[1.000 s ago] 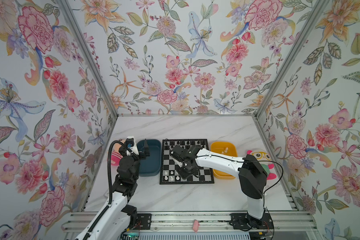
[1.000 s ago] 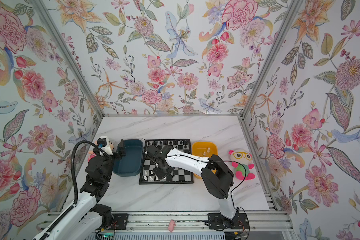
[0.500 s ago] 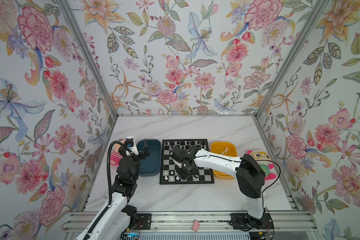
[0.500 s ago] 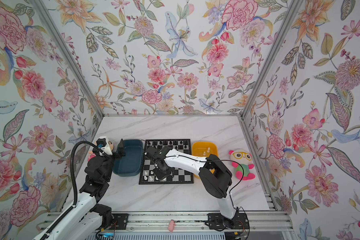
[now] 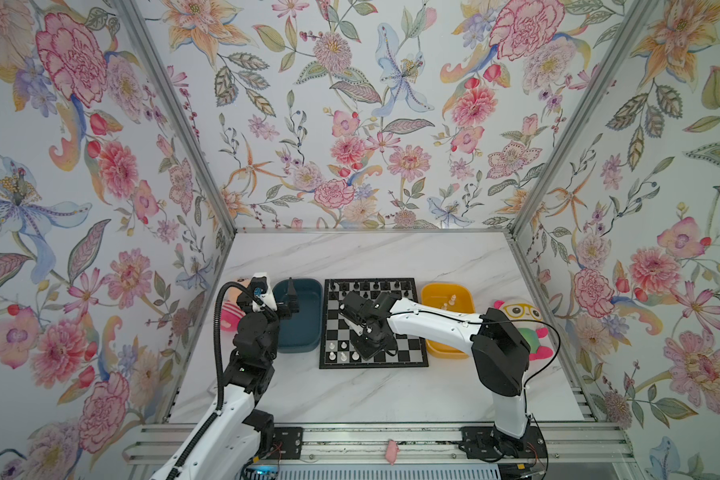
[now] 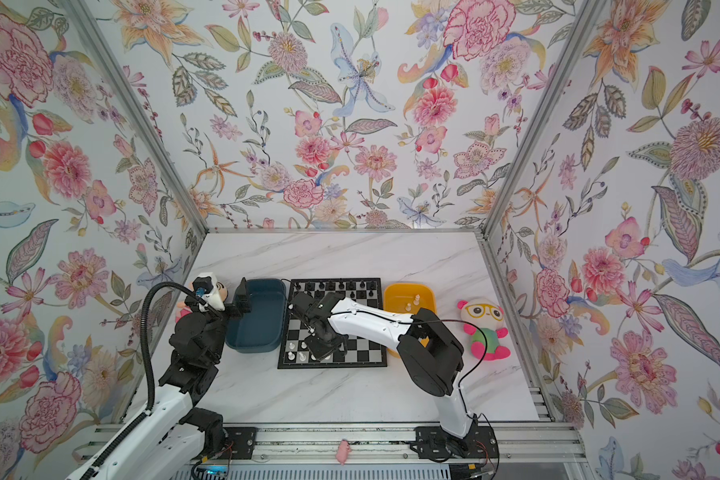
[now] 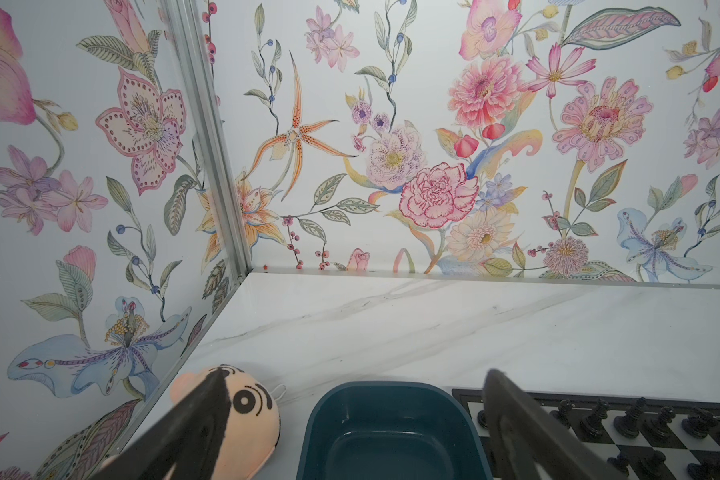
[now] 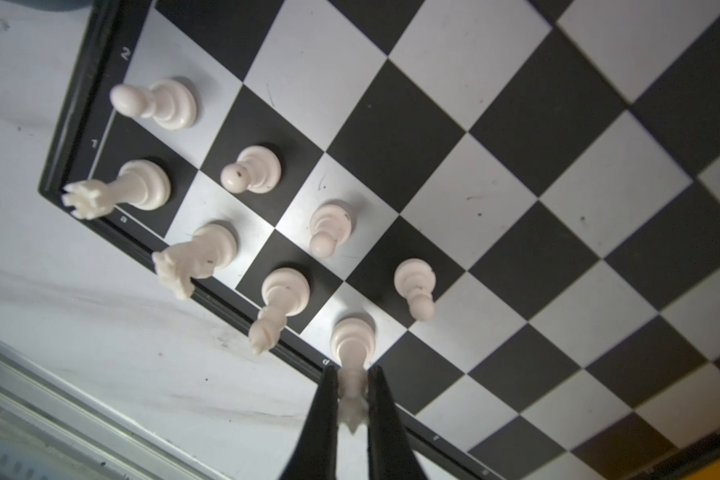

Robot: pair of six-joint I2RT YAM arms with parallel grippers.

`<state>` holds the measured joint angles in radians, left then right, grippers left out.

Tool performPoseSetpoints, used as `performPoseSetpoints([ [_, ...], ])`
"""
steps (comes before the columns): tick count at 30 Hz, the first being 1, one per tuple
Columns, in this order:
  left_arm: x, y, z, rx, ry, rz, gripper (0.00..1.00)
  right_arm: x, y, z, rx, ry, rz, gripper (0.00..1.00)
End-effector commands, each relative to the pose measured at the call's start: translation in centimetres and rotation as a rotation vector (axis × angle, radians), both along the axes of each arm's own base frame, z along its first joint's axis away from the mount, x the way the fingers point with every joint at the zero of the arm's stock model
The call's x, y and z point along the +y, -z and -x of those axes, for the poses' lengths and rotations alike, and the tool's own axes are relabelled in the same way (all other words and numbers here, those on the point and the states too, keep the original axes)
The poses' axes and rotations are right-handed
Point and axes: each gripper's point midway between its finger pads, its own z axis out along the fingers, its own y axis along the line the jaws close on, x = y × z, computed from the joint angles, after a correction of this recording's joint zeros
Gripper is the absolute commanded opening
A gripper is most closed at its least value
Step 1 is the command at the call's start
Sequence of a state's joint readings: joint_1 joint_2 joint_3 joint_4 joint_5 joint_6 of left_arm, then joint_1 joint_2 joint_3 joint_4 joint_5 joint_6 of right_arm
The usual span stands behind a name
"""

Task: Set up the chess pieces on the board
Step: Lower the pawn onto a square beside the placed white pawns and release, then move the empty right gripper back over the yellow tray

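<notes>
- Because the small white plastic chess pieces [image 8: 250, 170] are light, rigid and smooth, each a thin stem over a wide round foot, a narrow pinch high on the stem or head suits them. Too hard a squeeze would likely shoot one sideways, and a nudge would topple it.
- The right gripper [image 8: 352, 372] is almost closed. Its black fingers [image 8: 329, 415] pinch the crowned head of a tall white piece [image 8: 352, 336]. The foot of that piece sits on, or just above, a silvery square in the edge row of the square black-and-silver chessboard [image 8: 516, 166]; which of the two I cannot tell.
- Seven more white pieces stand upright in that corner of the board: three taller ones along the edge row and four pawns in the next row. All stand apart, but the nearest two are close to the fingers.
- The left gripper [image 7: 355, 376] is spread wide and holds nothing, held by the dark teal plastic tray [image 7: 391, 386].
- The board looks flat and glossy, so a foot could slide on it. It lies on the white marble-patterned tabletop [image 5: 371, 257] between the teal tray and a yellow plastic tray [image 5: 466, 309], where a few white pieces [image 5: 454, 298] wait.
- Small black chessmen [image 5: 375, 286] line the far rows.
- Floral walls close in on three sides, and the far tabletop is bare.
</notes>
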<state>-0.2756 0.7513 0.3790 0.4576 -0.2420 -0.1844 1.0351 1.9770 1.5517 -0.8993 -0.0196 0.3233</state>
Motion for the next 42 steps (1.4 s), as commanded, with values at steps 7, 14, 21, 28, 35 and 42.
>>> performPoseSetpoints([
  [7, -0.1, 0.3, 0.5, -0.008, 0.005, 0.009, 0.96, 0.4, 0.4, 0.6, 0.017, 0.003, 0.005, 0.21],
  [14, -0.1, 0.2, 0.5, -0.012, 0.007, 0.011, 0.96, 0.2, -0.2, 0.6, 0.002, 0.01, -0.003, 0.31],
  [21, -0.1, 0.2, 0.5, -0.013, 0.006, 0.011, 0.96, -0.4, -3.2, -0.4, -0.07, 0.026, -0.027, 0.35],
  [28, -0.1, 0.3, 0.4, -0.007, 0.002, 0.008, 0.97, -4.0, -7.3, -3.9, -0.188, 0.095, -0.044, 0.36],
  [35, -0.1, 0.6, 0.1, 0.007, -0.005, -0.002, 0.97, -10.8, -9.5, -9.5, -0.292, 0.252, -0.005, 0.35],
  [42, -0.2, 1.3, -0.8, 0.042, -0.015, -0.026, 0.97, -17.5, -8.3, -14.6, -0.319, 0.406, 0.023, 0.35],
])
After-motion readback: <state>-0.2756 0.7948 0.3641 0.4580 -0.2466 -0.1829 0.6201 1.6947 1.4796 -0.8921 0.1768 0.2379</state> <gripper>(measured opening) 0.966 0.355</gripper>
